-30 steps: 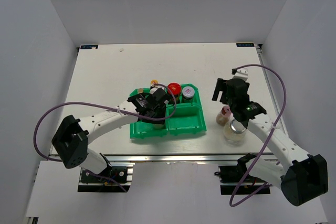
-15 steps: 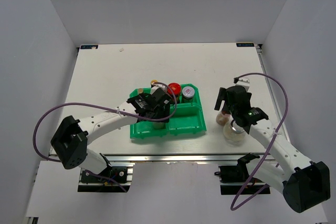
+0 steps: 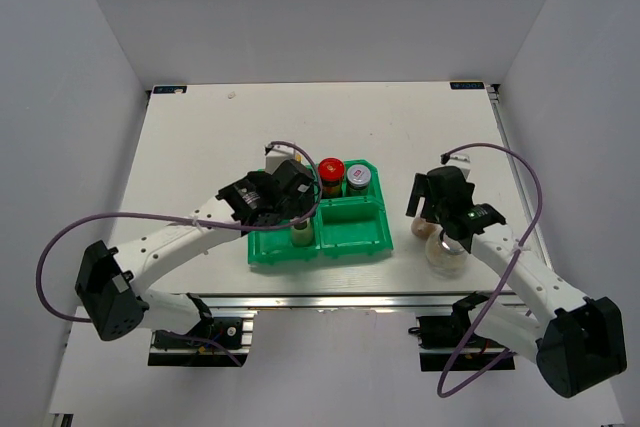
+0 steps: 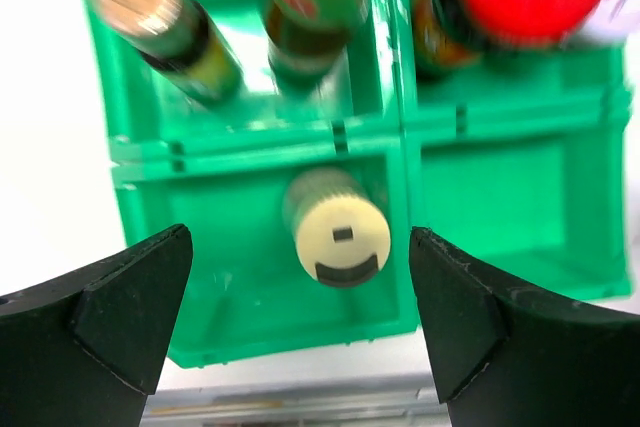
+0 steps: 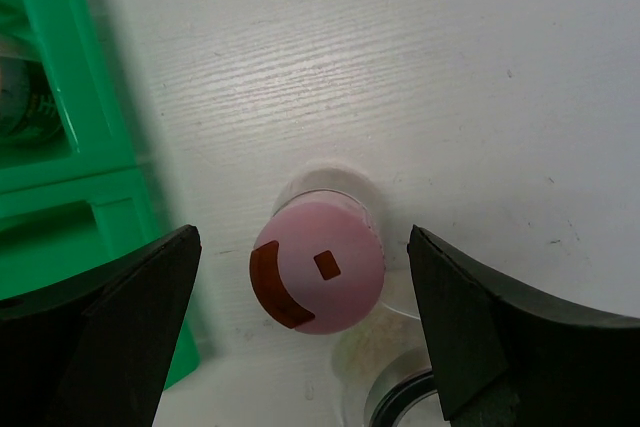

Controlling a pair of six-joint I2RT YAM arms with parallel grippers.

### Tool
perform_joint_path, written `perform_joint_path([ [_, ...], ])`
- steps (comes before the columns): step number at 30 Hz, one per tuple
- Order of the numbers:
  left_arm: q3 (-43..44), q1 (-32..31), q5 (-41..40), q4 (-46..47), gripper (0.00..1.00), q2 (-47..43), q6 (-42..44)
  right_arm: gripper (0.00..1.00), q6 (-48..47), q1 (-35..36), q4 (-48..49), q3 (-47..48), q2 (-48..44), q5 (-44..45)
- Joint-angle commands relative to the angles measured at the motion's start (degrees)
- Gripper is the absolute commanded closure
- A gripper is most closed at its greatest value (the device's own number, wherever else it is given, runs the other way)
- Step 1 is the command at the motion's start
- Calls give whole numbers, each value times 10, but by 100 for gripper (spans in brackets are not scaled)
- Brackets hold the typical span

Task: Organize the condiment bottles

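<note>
A cream yellow-capped bottle (image 4: 343, 237) stands upright in the near-left compartment of the green tray (image 4: 520, 197). My left gripper (image 4: 300, 297) hangs open above it, fingers wide on both sides and apart from it. Two slim dark bottles (image 4: 160, 25) (image 4: 315, 7) stand in the far-left compartment. A red-lidded jar (image 3: 331, 169) and a silver-lidded jar (image 3: 358, 179) stand in the far-right one. To the right of the tray, my right gripper (image 5: 302, 277) is open over a pink-capped bottle (image 5: 318, 267), not touching it.
A clear jar with a silver lid (image 3: 446, 255) stands on the table right beside the pink-capped bottle, on its near side. The tray's near-right compartment (image 3: 352, 232) holds nothing. The tray's right wall (image 5: 90, 197) lies close to my right gripper's left finger.
My left gripper opened, let go of the cream bottle in the near-left compartment, and drew up and left. My right gripper came down and nearer over the pink-capped bottle.
</note>
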Motion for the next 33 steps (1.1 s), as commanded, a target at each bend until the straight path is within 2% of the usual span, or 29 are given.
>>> perform_joint_path([
  [1,29,15,-81,-7,2,-42,-27,11,16,-2,-6,1,13,15],
  [5,19,59,-111,28,2,-76,-26,12,22,-2,14,-6,23,18],
  [9,-12,163,-62,87,2,-114,-3,17,26,-2,29,-7,33,34],
  [11,-20,181,-72,99,2,-125,-2,21,28,-2,27,-4,44,35],
  [13,-18,186,-97,93,2,-129,-4,25,35,-2,26,-1,48,42],
  [14,-18,190,-119,92,2,-131,-6,31,37,-2,24,1,53,47],
  [19,-13,204,-129,117,2,-148,2,48,44,-2,29,1,55,58],
  [23,-11,207,-160,118,2,-165,5,74,41,-2,17,16,48,71],
  [28,-55,208,-156,145,2,-205,16,77,2,-1,24,51,0,49],
  [33,-71,215,-161,138,2,-213,15,80,-61,17,78,90,-82,-100],
])
